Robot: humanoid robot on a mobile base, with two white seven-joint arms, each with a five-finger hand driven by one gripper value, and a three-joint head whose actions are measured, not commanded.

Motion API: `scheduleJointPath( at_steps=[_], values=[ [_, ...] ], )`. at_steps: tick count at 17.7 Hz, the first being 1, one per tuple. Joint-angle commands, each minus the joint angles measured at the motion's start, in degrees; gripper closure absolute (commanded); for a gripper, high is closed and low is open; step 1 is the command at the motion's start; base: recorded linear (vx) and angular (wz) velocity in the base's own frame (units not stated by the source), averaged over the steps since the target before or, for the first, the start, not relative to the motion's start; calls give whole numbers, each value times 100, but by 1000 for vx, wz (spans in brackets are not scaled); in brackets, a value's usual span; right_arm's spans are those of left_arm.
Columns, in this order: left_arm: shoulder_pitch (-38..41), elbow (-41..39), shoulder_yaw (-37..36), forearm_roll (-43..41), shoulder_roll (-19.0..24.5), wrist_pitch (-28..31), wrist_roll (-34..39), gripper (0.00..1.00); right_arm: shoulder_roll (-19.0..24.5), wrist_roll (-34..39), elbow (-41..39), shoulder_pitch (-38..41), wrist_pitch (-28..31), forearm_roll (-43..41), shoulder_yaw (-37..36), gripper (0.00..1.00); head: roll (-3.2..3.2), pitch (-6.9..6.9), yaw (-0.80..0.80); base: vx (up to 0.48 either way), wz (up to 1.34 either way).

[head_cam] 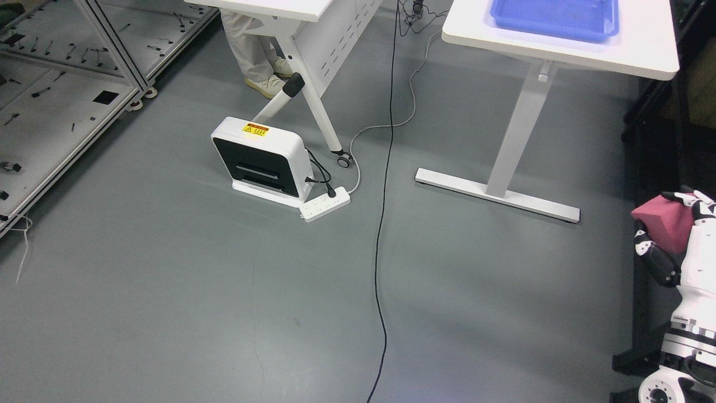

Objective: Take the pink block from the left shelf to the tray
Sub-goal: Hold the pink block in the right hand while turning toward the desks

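Right hand [679,235] grips pink block [663,221]; blue tray [554,19] on table [643,53].

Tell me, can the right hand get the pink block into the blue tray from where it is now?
Probably not yet. The right hand grips the pink block low down, well short of the blue tray on the table.

Right hand [679,235] at the frame's right edge, arm rising from lower right, fingers [654,260] curled around the block [663,221].
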Motion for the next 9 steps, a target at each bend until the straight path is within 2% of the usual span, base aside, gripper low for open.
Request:
scheduleJointPath(
  at_steps=[1, 9],
  values=[
    [51, 0, 0, -9, 100, 6, -1, 0, -7, 18, 0, 1, -2, 0, 1, 98, 0, 0, 0, 246, 266],
    [51, 0, 0, -9, 100, -3, -1, 0, -7, 18, 0, 1, 7, 0, 1, 98, 0, 0, 0, 347, 35]
  ],
)
